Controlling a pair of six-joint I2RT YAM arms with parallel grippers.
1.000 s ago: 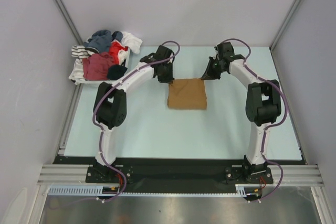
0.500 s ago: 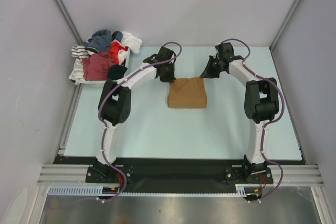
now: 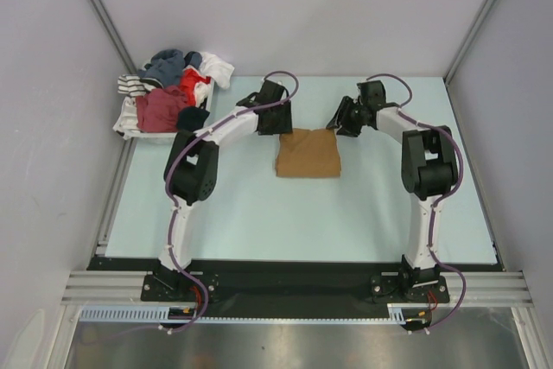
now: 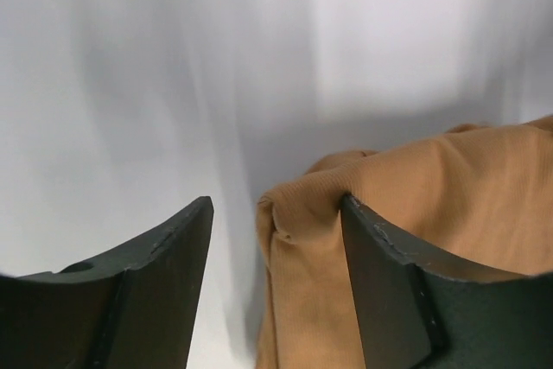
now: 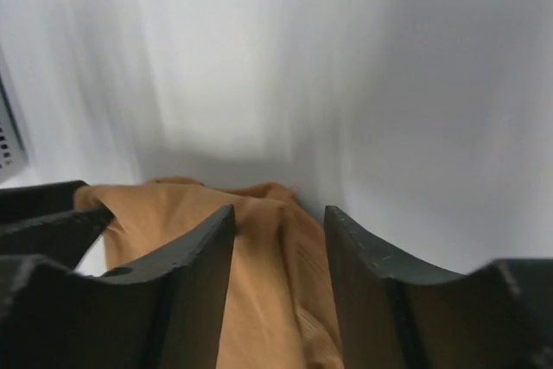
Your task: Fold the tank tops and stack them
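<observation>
Top external view: the tan top lies folded square on the counter, one done; the maroon top waits in the clothes pile far left. Left wrist view: left jaws stand wide, a tan corner between them, unclamped. Right wrist view: right jaws stand apart at the other corner, holding nothing.

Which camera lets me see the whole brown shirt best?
The top external view: the whole folded tan tank top lies there as a neat square on the table. The left wrist view shows only one bunched corner, close up. The right wrist view shows only a rumpled edge.
</observation>
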